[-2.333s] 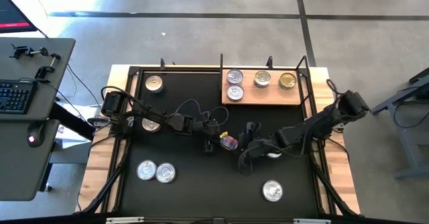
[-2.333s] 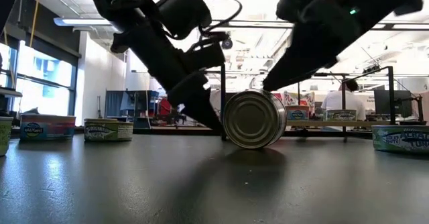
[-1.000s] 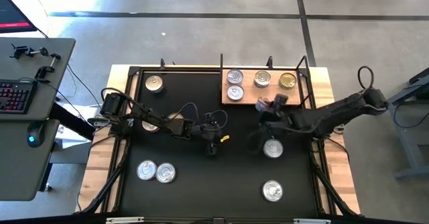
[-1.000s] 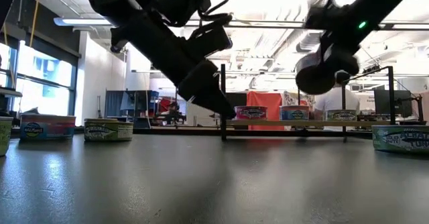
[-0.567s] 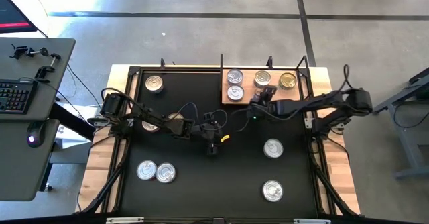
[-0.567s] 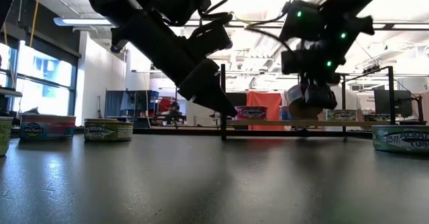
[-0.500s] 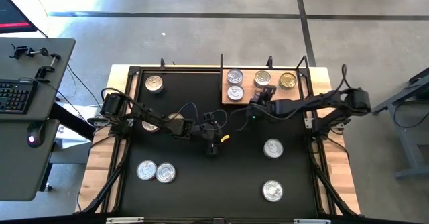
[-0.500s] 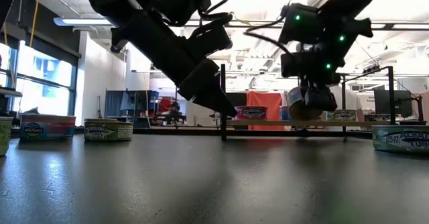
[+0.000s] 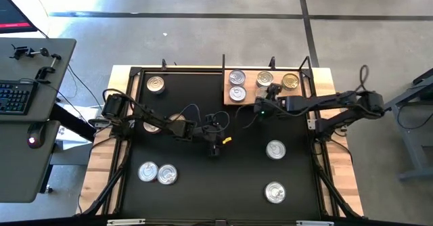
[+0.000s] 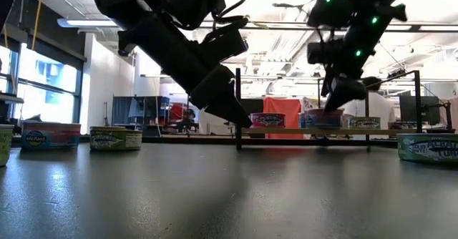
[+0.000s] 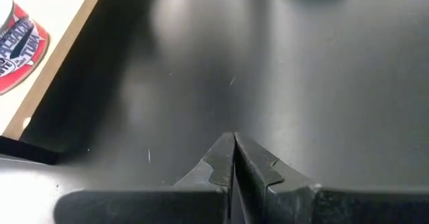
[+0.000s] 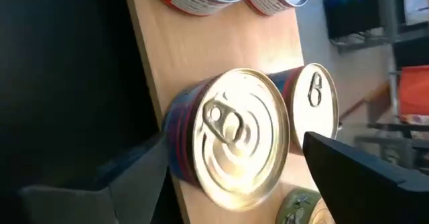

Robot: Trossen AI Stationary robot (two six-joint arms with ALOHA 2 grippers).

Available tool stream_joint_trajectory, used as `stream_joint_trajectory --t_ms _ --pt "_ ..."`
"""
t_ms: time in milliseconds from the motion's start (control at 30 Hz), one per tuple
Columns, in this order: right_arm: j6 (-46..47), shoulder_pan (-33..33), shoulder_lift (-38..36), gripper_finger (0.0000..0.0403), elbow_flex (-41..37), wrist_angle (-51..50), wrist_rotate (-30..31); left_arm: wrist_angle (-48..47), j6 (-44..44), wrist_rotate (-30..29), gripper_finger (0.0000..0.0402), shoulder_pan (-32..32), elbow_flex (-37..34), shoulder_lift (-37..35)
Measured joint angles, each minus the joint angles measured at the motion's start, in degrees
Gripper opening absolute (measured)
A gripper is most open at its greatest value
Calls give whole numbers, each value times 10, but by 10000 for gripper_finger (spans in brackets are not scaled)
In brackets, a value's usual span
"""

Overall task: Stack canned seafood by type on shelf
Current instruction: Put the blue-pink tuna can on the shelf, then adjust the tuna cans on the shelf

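The wooden shelf (image 9: 298, 99) lies at the table's far right and bears several tins. The newest is a gold-topped tin with a blue and red side (image 12: 234, 143). It stands flat on its base near the shelf's near edge (image 9: 262, 92), beside another tin (image 12: 315, 100). My right gripper (image 12: 234, 149) is open just above it (image 10: 343, 92), one finger on either side. My left gripper (image 11: 234, 140) is shut and empty, low over the middle of the table (image 9: 214, 147). My right gripper's fingers straddle the gold-topped tin from above, slanting in from the table's right. One finger (image 12: 134, 174) lies close to the tin's side wall (image 12: 175, 137), and I cannot tell whether it touches. The other finger (image 12: 348, 160) stands apart from it.
Loose tins stand on the black table: one at the far left (image 9: 155, 84), two partly under the left arm (image 9: 152, 126), two at the near left (image 9: 157, 173), two on the right (image 9: 275, 149) (image 9: 274, 193). Black upright posts (image 10: 237, 106) frame the shelf.
My right gripper has carried the tin toward the table's far edge, over the shelf, and then down. The tin hung tilted above the board half a second ago; now it stands flat on the board, with the gripper just above it.
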Motion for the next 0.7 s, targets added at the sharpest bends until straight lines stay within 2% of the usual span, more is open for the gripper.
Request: stream_joint_trajectory --t_ms 67,133,233,300,533,700 --pt "9 -8 -26 336 0 -8 -48 1 0 0 5 0 0 0" --pt "35 -30 -47 332 0 -9 -127 3 0 0 5 0 0 0" --pt "68 -73 -63 310 0 -9 -226 6 5 0 5 0 0 0" --pt "79 -101 -65 289 0 -8 -261 9 11 0 5 1 0 0" --pt "110 -185 -44 186 0 3 -284 23 20 0 5 4 0 0" --pt "109 -216 -27 116 1 14 -284 22 20 0 5 4 0 0"
